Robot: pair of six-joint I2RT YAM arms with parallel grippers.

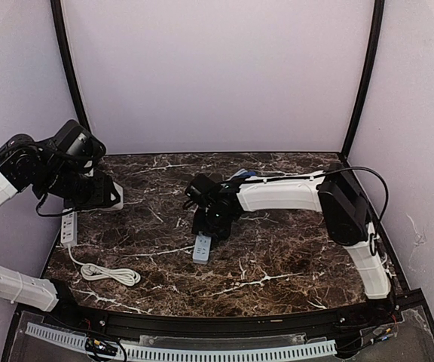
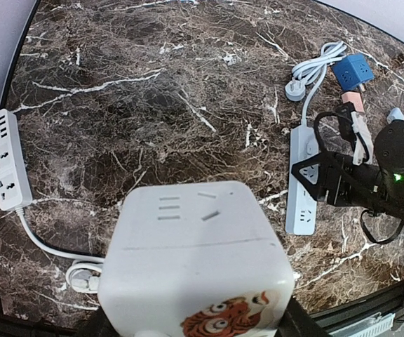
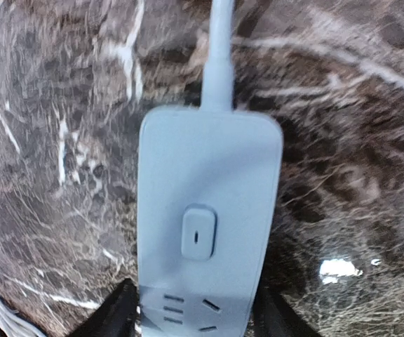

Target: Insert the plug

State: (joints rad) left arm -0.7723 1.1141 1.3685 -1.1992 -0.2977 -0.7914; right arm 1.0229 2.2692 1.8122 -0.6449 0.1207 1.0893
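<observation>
Top external view: the left gripper (image 1: 110, 193) is raised at the table's (image 1: 277, 256) left side, clamped on a white cube adapter (image 1: 118, 197). The right gripper (image 1: 204, 226) is at table centre, over the far end of a power strip (image 1: 202, 249).

Left wrist view: the cube adapter fills the foreground. A second strip (image 2: 7, 160) lies far left and a blue cube (image 2: 353, 70) far right.

Right wrist view: the fingers (image 3: 121, 312) are beside both long edges of the power strip near its switch (image 3: 198, 232).

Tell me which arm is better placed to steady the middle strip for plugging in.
Right. The right gripper has a finger on each side of the strip at its end, while the left gripper is far off to the left, shut on the cube.
</observation>
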